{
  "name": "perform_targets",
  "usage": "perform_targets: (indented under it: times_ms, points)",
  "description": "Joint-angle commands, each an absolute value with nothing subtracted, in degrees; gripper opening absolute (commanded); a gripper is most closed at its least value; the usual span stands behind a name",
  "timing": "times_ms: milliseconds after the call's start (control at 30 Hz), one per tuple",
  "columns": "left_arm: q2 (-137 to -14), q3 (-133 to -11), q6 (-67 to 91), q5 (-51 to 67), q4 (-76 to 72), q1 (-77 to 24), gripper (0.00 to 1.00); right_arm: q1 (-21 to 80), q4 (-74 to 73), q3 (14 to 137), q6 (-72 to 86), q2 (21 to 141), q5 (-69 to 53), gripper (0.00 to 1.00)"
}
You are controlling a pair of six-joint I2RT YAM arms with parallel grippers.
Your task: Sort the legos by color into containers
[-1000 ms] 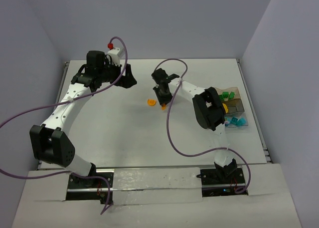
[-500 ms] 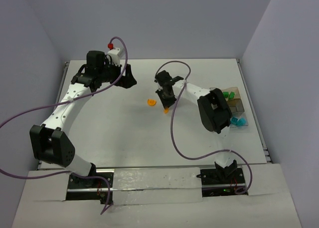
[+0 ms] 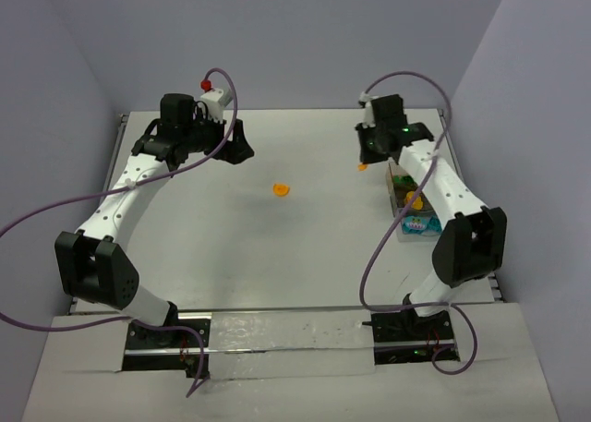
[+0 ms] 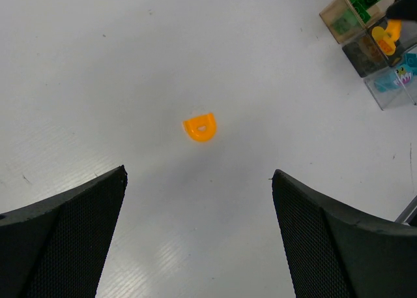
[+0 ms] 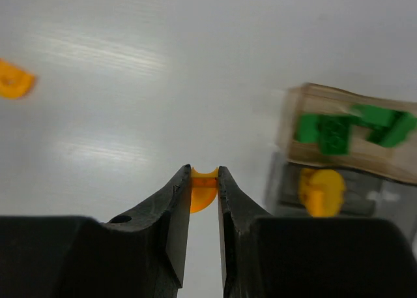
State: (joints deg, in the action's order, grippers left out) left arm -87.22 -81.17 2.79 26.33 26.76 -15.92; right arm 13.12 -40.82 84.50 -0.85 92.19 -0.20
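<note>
My right gripper (image 5: 204, 174) is shut on a small orange lego (image 5: 203, 188), held above the table just left of the containers. In the top view it (image 3: 366, 163) hangs at the back right. The tan container (image 5: 296, 138) holds green legos (image 5: 335, 134); the adjoining clear container (image 5: 277, 187) holds an orange lego (image 5: 320, 192). Teal legos (image 4: 397, 79) lie in a clear compartment beyond. Another orange, half-round lego (image 3: 281, 189) lies alone mid-table. My left gripper (image 4: 199, 174) is open and empty, hovering high, to the back left of that lego (image 4: 200, 126).
A purple cable tipped with a red ball (image 3: 205, 84) loops over the left arm. Another purple cable trails from the right arm down to its base. The row of containers (image 3: 413, 221) sits near the table's right edge.
The right arm has swung from mid-table to the back right, carrying an orange lego to beside the containers. The left arm has stayed still.
</note>
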Motion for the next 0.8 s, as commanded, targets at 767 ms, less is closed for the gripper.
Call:
perform_targets:
  times_ms: [767]
  points:
    - [-85.44, -82.62, 2.65, 28.84, 25.04, -15.82, 0.99, -5.19, -39.07, 71.87, -11.43, 93.82, 3.35, 0.15]
